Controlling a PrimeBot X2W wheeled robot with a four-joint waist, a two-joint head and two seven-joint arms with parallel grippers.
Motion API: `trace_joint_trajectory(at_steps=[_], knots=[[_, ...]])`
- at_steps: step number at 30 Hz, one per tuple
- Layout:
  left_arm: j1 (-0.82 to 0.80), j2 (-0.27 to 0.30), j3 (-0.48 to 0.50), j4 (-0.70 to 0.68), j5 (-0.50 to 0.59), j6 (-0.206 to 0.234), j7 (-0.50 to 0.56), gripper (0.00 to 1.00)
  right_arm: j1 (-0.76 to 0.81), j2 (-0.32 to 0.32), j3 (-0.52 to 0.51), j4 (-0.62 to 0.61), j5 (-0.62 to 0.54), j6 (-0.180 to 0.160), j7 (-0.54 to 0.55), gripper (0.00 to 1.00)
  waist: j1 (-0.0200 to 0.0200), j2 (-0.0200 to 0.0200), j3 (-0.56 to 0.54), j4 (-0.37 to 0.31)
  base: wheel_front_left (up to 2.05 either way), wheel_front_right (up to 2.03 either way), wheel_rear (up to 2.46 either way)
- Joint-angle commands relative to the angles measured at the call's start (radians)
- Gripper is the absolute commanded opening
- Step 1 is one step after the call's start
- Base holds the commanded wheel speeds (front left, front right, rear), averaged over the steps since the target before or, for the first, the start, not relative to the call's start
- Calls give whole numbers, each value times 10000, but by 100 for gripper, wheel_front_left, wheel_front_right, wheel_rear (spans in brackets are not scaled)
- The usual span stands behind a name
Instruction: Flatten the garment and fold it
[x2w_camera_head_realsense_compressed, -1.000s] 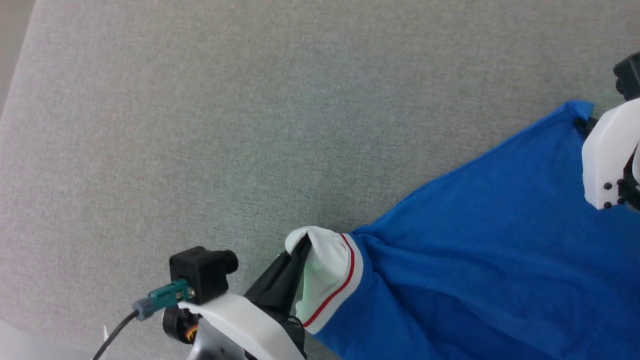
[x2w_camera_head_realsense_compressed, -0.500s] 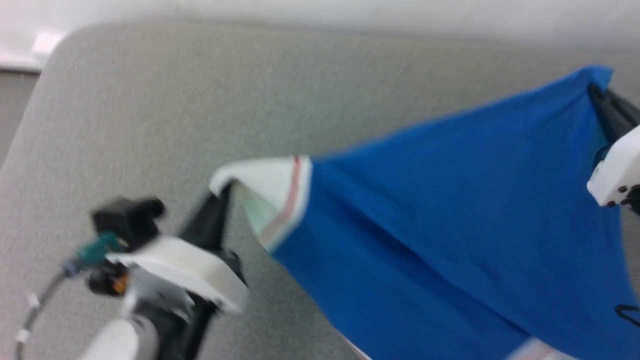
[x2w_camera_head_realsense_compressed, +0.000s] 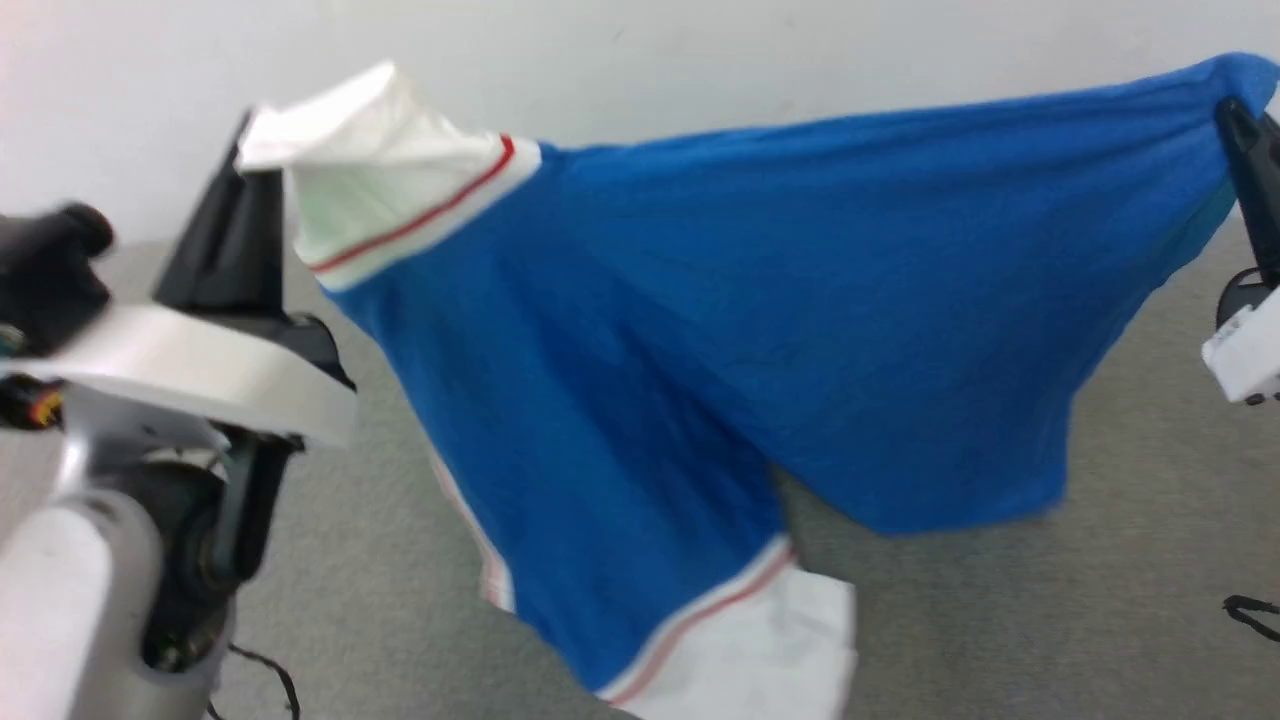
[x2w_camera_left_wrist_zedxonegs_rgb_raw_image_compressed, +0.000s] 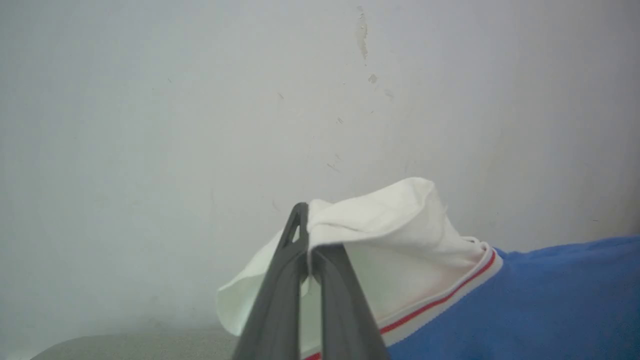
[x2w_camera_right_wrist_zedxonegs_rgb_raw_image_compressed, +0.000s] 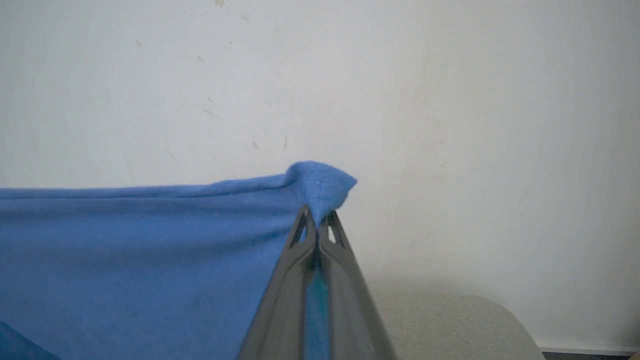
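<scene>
A second ago the jersey T-shirt (x2w_camera_head_realsense_compressed: 700, 300) lay pulled out over the grey table (x2w_camera_head_realsense_compressed: 1100, 600). Now both arms have swung it up, and it hangs in the air in front of the white wall (x2w_camera_head_realsense_compressed: 700, 50); the head camera has tilted up with it.

On the left, the left gripper (x2w_camera_head_realsense_compressed: 250, 160) is clamped on the edge of a white sleeve (x2w_camera_head_realsense_compressed: 380, 180), whose red stripe runs just beside the blue. In the middle the blue body sags in a broad belly, loose and rippled rather than flat, with a plain side towards me. The second white sleeve (x2w_camera_head_realsense_compressed: 770, 650) dangles lowest, close over the table, and I can't tell whether it touches. On the right, the right gripper (x2w_camera_head_realsense_compressed: 1238, 120) is pinched tight on a blue corner.

I'd judge this a shake-out lift: the flattening is under way, the folding not begun.
</scene>
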Motion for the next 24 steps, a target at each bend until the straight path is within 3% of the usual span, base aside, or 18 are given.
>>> trace_joint_trajectory(at_steps=[1,7,12,17,24], knots=[[-181,41,77,-61,-63,-98,23,0,-71,24,-27,-68,66,-9,23,0,2,0,-563,-568,0,0,0],[-1092,307,5,-156,-372,-502,641,0,-186,141,-178,-669,431,-9,607,0,2,0,-344,-704,0,0,0],[-2603,168,-544,744,-607,-1048,1324,0,-782,-20,-52,-466,410,-9,831,0,2,0,400,-739,0,0,0],[-4823,-309,-771,2498,-956,-1477,1893,0,-2402,-197,508,434,282,-9,949,0,2,0,1431,-890,0,0,0],[-8287,-374,-1101,4823,-203,-1990,2166,0,-5468,-325,1185,2523,-354,-9,604,0,2,0,3180,-1048,0,0,0]])
